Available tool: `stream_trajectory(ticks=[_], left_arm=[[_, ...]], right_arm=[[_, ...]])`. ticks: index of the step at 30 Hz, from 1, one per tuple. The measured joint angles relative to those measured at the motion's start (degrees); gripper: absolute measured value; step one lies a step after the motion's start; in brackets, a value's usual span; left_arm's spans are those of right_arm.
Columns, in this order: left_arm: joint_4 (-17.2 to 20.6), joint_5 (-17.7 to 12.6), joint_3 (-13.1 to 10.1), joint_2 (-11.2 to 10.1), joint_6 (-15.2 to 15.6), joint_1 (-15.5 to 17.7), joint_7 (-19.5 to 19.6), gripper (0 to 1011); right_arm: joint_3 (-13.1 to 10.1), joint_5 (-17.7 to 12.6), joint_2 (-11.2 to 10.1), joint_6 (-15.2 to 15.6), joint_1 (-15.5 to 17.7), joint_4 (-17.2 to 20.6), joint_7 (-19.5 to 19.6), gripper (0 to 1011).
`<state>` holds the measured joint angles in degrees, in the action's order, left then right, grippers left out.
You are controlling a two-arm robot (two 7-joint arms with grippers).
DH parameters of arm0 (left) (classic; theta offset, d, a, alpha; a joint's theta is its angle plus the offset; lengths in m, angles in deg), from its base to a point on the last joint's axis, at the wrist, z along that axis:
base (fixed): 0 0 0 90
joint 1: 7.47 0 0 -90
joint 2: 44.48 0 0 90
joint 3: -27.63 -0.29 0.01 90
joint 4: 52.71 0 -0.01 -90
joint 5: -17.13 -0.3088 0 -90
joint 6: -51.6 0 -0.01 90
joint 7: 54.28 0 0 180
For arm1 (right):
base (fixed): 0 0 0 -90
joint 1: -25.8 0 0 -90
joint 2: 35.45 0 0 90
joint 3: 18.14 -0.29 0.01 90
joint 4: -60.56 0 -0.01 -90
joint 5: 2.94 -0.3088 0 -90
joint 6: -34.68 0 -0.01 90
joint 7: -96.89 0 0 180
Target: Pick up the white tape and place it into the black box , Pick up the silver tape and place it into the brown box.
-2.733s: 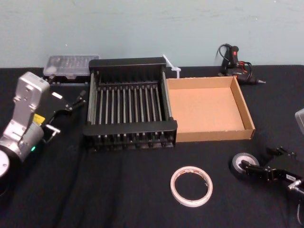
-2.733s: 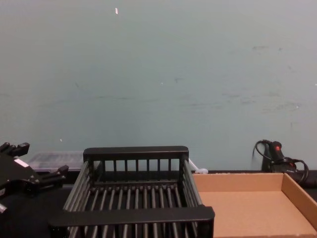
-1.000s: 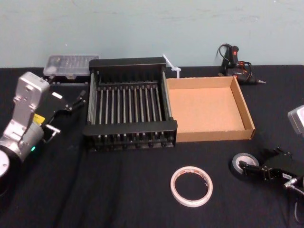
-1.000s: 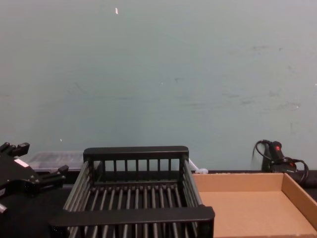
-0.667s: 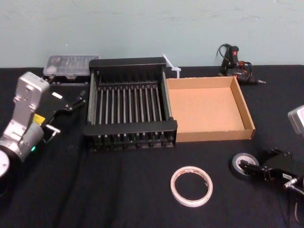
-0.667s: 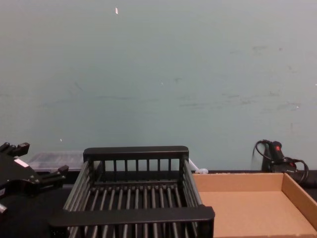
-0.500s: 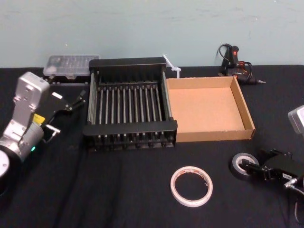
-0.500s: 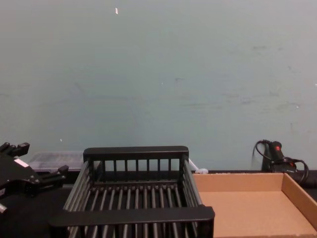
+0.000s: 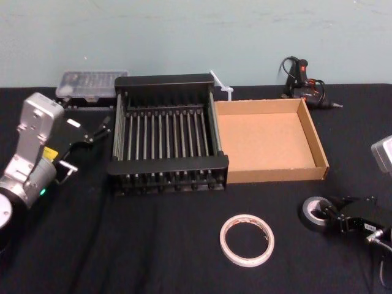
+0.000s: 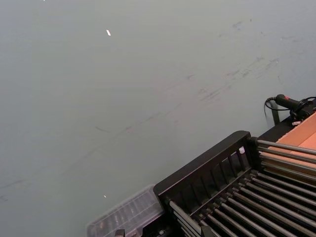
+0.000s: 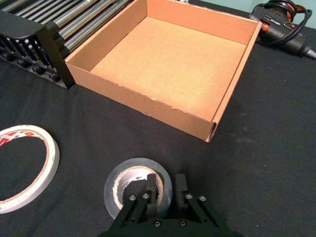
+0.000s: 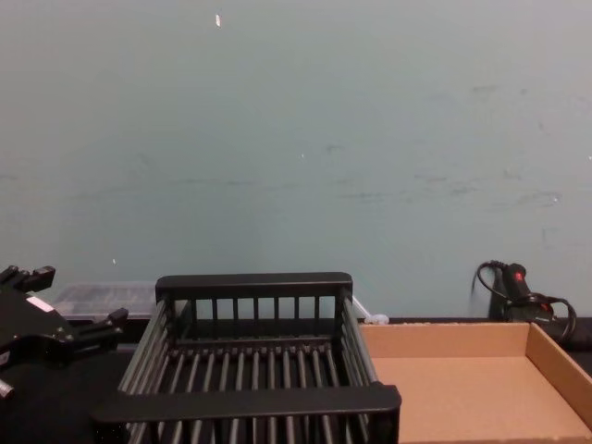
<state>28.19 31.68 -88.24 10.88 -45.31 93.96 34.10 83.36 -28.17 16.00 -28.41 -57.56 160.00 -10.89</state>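
Note:
The silver tape (image 11: 116, 185) lies flat on the black table in front of the brown box (image 9: 316, 147), at the right. My right gripper (image 11: 164, 186) has one finger in the roll's core and the other outside, pinching its wall; the same gripper (image 9: 329, 215) appears low at the right in the head view. The white tape (image 9: 247, 240) lies flat in the middle front, apart from both grippers. The black box (image 9: 168, 165) stands left of the brown box and holds nothing. My left gripper (image 9: 98, 130) hangs open beside the black box's left side.
A clear plastic case (image 9: 92, 84) sits behind the black box at the back left. A black and red corded tool (image 9: 303, 82) lies behind the brown box, and a small white piece (image 9: 220, 82) between the two. Bare black cloth stretches along the table's front.
My right gripper's fingers have closed from wide open onto the wall of the silver tape. The tape still lies on the table. The left arm has not moved.

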Motion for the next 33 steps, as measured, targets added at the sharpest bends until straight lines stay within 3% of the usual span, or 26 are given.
stream_trajectory(ticks=[4,19,33], left_arm=[[0.0,0.0,0.0,0.0,0.0,0.0,0.0,1001],[0.0,0.0,0.0,0.0,0.0,0.0,0.0,1001],[0.0,0.0,0.0,0.0,0.0,0.0,0.0,1001]], right_arm=[[0.0,0.0,0.0,0.0,0.0,0.0,0.0,160],[-0.1,-0.1,-0.1,-0.1,0.1,0.1,-0.4,158],[-2.5,-4.1,-0.6,-1.1,0.5,3.7,-1.5,158]])
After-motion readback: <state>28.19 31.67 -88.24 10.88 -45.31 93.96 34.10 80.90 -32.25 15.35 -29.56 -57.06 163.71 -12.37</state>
